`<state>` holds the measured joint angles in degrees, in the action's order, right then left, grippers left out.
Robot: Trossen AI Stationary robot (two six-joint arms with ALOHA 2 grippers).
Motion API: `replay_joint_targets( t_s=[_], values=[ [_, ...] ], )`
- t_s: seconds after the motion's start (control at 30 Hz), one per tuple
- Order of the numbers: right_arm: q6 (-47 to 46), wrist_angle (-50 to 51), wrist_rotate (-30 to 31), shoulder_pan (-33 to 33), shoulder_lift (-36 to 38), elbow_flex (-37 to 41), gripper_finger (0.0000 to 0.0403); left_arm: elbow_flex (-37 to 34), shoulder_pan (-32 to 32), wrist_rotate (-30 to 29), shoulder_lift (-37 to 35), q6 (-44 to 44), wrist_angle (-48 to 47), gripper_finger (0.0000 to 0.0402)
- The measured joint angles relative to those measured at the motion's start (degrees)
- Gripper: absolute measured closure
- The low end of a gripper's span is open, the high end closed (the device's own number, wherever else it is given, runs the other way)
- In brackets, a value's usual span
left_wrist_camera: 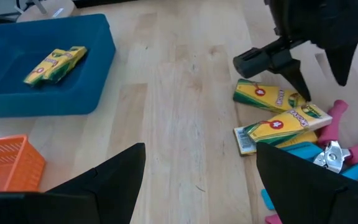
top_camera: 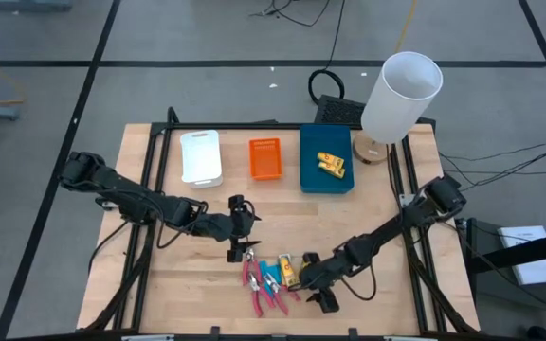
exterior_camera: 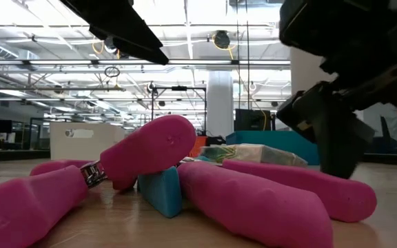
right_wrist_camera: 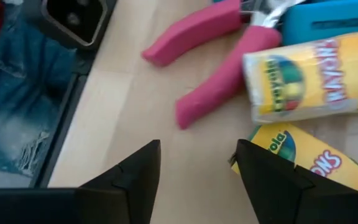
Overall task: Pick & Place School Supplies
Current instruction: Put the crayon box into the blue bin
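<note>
1. Two yellow crayon packets (top_camera: 331, 165) are seen lying in the blue tray (top_camera: 309, 176) at the far side of the table (top_camera: 140, 284); this part of the sorting is judged done.
2. The orange tray (top_camera: 264, 158) and the white tray (top_camera: 200, 156) are seen with nothing in them.
3. A pile is left at the near middle: pink-handled scissor-like tools (top_camera: 254, 280), light-blue pieces (top_camera: 275, 269) and more yellow packets (left_wrist_camera: 278, 124).
4. The right gripper (top_camera: 315, 281) is lowered at the right edge of the pile, its fingers (right_wrist_camera: 266, 177) parted over bare table beside a yellow packet (right_wrist_camera: 303, 158), with nothing held.
5. The left gripper (top_camera: 238, 254) is held wide apart and empty, just far-left of the pile.
6. Most of the task is judged to remain.
</note>
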<state>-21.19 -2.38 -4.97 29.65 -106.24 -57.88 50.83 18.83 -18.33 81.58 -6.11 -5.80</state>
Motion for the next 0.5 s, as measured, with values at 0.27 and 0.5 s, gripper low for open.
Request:
replay_joint_targets(
  t_s=[0.27,0.5],
  values=[
    [5.3,4.8,1.98,-4.64,0.17,-0.13,0.0211,0.0,0.0,0.0,-0.02,-0.07,-0.02,0.0092],
    [11.0,4.09,4.37,-6.99,2.84,0.31,0.0224,0.0,0.0,0.0,-0.04,-0.2,-0.02,0.0092]
  ],
)
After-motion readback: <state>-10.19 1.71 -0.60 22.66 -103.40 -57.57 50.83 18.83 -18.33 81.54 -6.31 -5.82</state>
